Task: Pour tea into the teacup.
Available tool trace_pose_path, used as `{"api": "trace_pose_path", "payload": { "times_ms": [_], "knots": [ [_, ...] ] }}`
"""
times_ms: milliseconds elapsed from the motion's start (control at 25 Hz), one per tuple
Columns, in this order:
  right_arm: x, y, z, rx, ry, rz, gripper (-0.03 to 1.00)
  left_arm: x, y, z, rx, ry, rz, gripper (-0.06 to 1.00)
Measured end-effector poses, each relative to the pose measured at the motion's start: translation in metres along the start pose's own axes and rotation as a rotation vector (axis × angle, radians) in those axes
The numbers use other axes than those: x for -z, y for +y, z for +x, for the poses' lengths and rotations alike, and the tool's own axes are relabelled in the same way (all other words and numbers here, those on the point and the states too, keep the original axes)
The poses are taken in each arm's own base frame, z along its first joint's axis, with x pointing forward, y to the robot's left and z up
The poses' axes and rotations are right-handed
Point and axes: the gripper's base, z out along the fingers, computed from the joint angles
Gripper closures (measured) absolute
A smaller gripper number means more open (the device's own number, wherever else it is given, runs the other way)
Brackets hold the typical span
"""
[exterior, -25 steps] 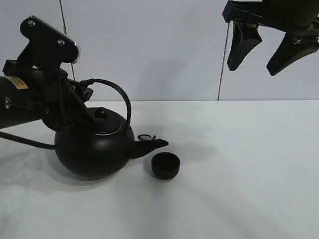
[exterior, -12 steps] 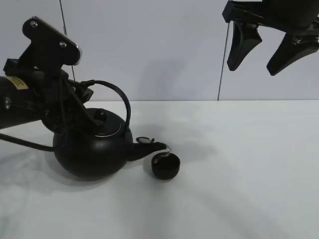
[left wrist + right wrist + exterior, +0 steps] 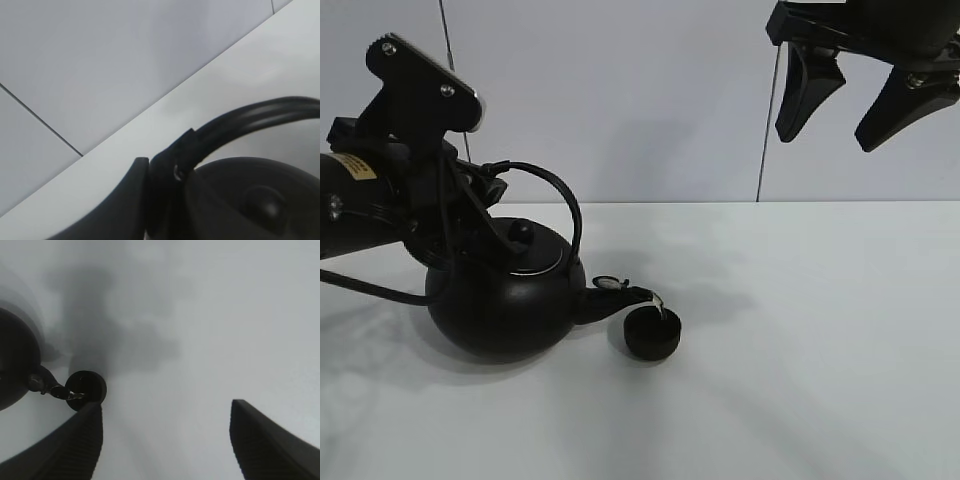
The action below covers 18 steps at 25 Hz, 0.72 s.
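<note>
The big round black kettle (image 3: 505, 300) is tipped forward, its spout (image 3: 625, 296) right over the teacup (image 3: 650, 334), a small black bowl-like cup on the white table. A thin pale trickle of tea (image 3: 661, 306) runs from the spout tip into the cup. My left gripper (image 3: 488, 188) is shut on the kettle's arched handle (image 3: 560, 195); the left wrist view shows one finger (image 3: 122, 200) against the handle (image 3: 250, 117). High at the back right, my right gripper (image 3: 855, 108) hangs open and holds nothing. Its wrist view looks down between its fingers (image 3: 75, 445) at bare table, with the teacup (image 3: 86, 387) and kettle (image 3: 15, 360) off to the left.
The white table (image 3: 820, 350) stretches bare to the right of the cup. A pale wall with a dark vertical seam (image 3: 765, 150) rises behind it. A black cable (image 3: 370, 288) trails from the left arm over the table's left side.
The kettle has tipped further forward and its spout has come down to the teacup's rim. A trickle of tea now runs into the cup. The right gripper has not moved.
</note>
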Motion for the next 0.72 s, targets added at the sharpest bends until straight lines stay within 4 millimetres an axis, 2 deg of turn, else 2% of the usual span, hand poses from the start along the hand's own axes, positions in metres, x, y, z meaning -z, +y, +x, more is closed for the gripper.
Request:
{"api": "trace_pose_path", "payload": {
  "times_ms": [440, 720],
  "knots": [
    [0.0, 0.0, 0.0, 0.0, 0.0, 0.0, 0.47, 0.0, 0.0, 0.0, 0.006, 0.0, 0.0, 0.83],
    [0.0, 0.0, 0.0, 0.0, 0.0, 0.0, 0.47, 0.0, 0.002, -0.0022, 0.164, -0.026, -0.02, 0.83]
  ]
}}
